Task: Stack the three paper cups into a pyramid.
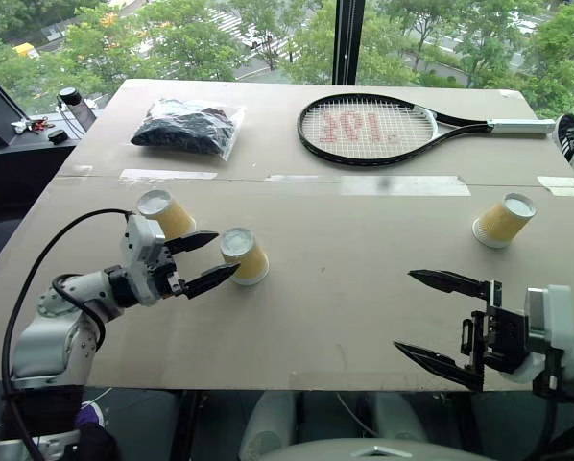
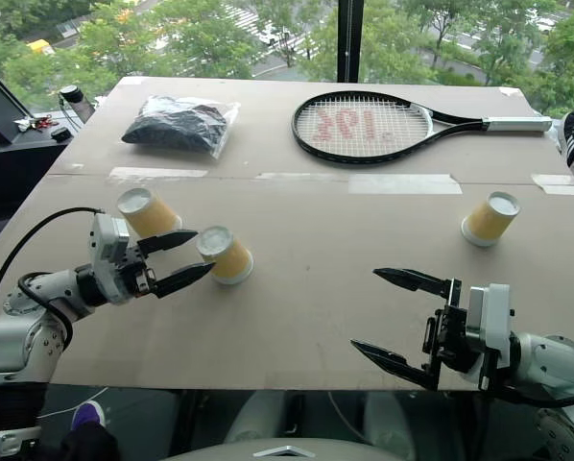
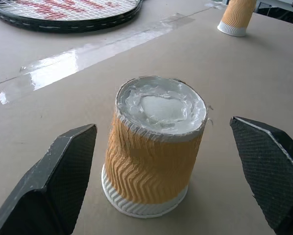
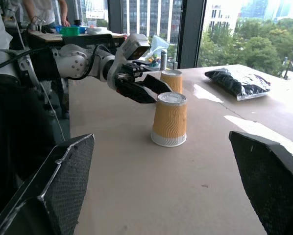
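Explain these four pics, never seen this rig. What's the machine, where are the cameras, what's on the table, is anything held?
It is a humanoid robot with two arms, each ending in a two-fingered black tool. Two pictures come from the head's stereo camera, looking down over the arms; the other two come from cameras on each wrist, looking along that tool's fingers.

On the brown cardboard-covered table stand three yellow-orange ribbed paper cups, all upside down: one near the left tool, one just behind it, one far right. At the back lie a black tennis racket and a clear bag of dark stuff.

The left tool is open, its fingers either side of the nearest cup, not gripping. The right tool is open and empty. Nothing is stacked yet.
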